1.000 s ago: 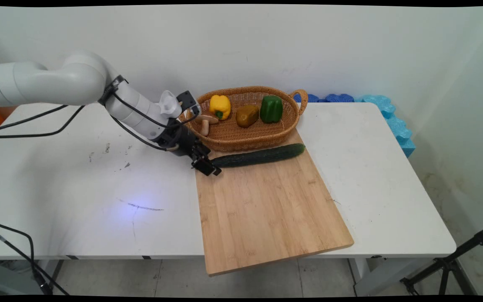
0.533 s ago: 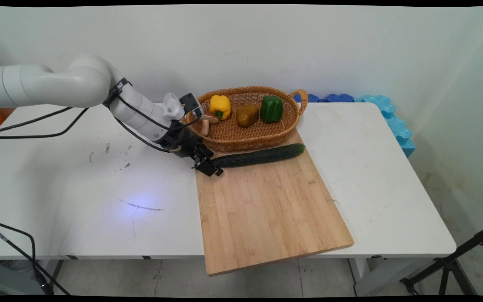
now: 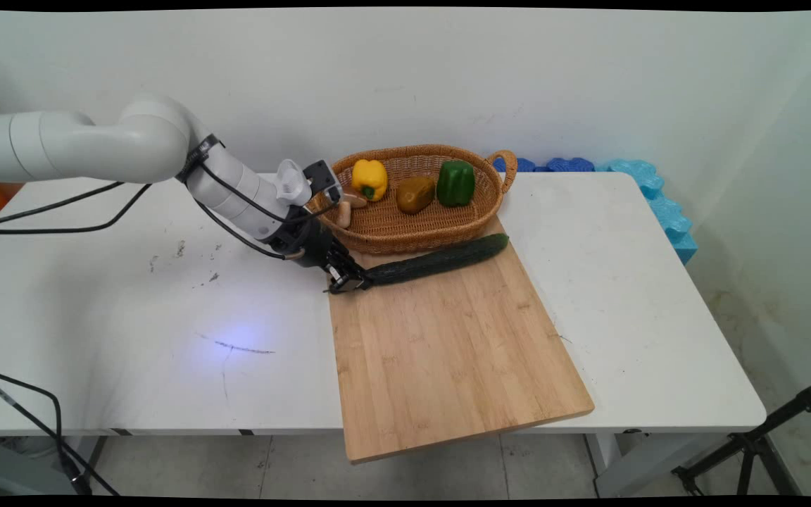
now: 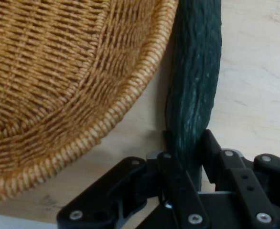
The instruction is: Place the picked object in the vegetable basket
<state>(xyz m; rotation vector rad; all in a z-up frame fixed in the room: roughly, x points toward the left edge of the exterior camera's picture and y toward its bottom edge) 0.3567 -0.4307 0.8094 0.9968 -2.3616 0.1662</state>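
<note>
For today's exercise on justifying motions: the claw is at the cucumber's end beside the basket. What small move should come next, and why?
Probably a short lift. The claw is shut on the cucumber at its end, and the cucumber lies on the board against the basket, so sliding it sideways would likely rub the wicker.

The arm [image 3: 131, 141] is glossy white, built of thick rounded tube links joined by a bulging elbow. Black cables [image 3: 236, 204] run along its forearm, and others hang slack from it. A black band rings the forearm near the elbow. At the wrist sit a white rounded cap and a small black box. The gripper [image 4: 190, 157] is matt black, a linkage of flat bars pinned with silver screws, ending in two narrow black fingers [image 4: 171, 167].
</note>
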